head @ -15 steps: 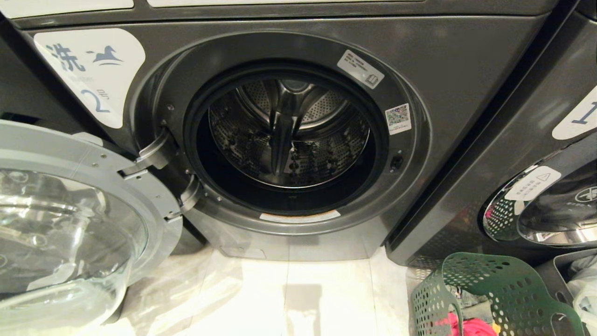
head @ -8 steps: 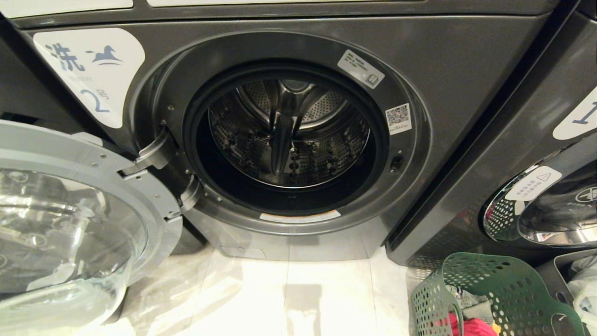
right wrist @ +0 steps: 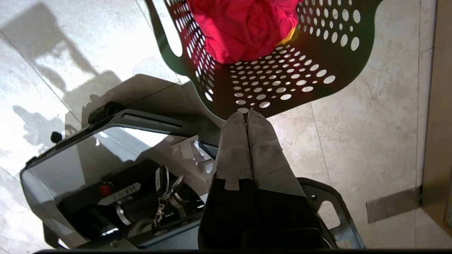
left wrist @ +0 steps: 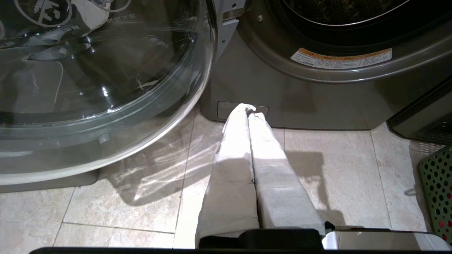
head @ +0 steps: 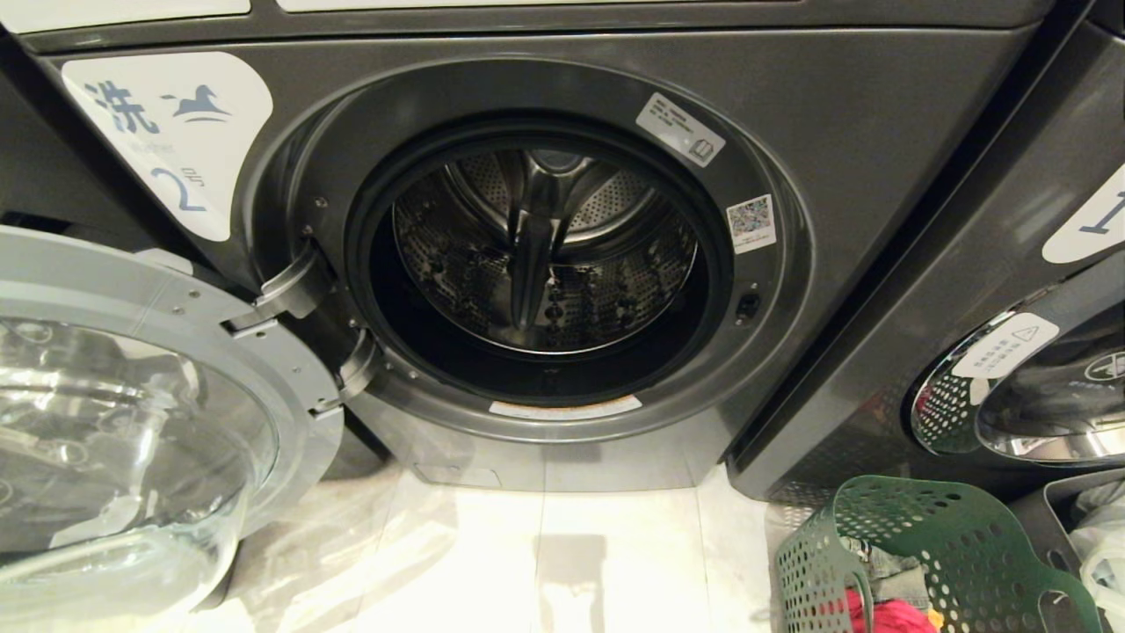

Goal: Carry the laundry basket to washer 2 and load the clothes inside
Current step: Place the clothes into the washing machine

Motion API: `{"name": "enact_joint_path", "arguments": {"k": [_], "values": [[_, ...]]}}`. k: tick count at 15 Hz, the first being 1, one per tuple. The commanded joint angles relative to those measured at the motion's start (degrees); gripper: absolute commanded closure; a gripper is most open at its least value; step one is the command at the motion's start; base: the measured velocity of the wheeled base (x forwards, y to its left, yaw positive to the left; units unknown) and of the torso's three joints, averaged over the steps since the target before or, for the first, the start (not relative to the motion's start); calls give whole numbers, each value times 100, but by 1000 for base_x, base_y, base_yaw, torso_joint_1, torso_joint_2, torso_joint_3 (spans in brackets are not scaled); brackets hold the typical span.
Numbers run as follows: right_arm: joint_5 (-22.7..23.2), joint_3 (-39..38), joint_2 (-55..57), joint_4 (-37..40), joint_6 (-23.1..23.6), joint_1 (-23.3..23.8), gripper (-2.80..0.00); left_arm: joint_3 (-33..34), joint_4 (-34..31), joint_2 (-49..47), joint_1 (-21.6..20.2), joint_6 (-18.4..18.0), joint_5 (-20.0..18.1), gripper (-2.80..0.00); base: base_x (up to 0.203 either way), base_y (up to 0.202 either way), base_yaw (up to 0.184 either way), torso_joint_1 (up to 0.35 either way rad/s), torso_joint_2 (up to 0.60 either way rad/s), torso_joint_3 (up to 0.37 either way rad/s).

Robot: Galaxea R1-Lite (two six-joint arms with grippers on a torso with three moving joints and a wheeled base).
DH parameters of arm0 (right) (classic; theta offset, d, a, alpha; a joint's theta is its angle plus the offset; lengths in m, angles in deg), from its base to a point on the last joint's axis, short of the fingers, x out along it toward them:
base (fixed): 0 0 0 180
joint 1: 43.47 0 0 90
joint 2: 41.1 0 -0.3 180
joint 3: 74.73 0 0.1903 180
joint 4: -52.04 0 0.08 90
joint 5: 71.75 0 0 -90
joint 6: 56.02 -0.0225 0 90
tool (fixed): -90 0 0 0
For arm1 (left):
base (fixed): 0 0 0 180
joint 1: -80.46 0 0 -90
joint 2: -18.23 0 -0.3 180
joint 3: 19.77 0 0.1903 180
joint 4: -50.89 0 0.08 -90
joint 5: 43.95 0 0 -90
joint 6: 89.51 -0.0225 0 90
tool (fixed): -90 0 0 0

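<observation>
Washer 2 [head: 879,132], dark grey with a white "2" label [head: 176,141], stands in front of me with its glass door [head: 132,422] swung open to the left and its drum [head: 545,255] empty. The dark green laundry basket [head: 932,563] sits on the floor at the lower right. It holds a pink-red garment [right wrist: 243,28], a bit of yellow cloth [right wrist: 291,35] and a grey-green piece [head: 892,571]. My right gripper [right wrist: 247,113] is shut and empty, just outside the basket's near rim [right wrist: 282,81]. My left gripper [left wrist: 250,109] is shut and empty, low before the washer's base.
The washer labelled "1" [head: 1090,220] stands to the right with its door shut. A grey bin with a white bag [head: 1099,536] sits beside the basket. My own base [right wrist: 123,169] lies under the right gripper. Pale floor tiles [head: 571,563] spread before washer 2.
</observation>
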Motion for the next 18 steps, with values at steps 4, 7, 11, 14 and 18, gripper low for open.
{"name": "enact_joint_path", "arguments": {"k": [4,7,11,14,18], "values": [[-216,105,1343,-664,-540,58,0,0,2,-11,-2,6,6,0,0,0,0,0,0,0],[-235,147,1351,-715,-542,57,0,0,2,-2,-2,3,-1,0,0,0,0,0,0,0],[-258,476,1105,-705,-346,57,-280,0,2,-2,-2,12,6,0,0,0,0,0,0,0],[-301,627,1214,-707,-336,66,-280,0,2,-2,-2,11,-3,0,0,0,0,0,0,0],[-388,631,1571,-716,-353,534,-280,0,2,-2,-2,12,6,0,0,0,0,0,0,0]]}}
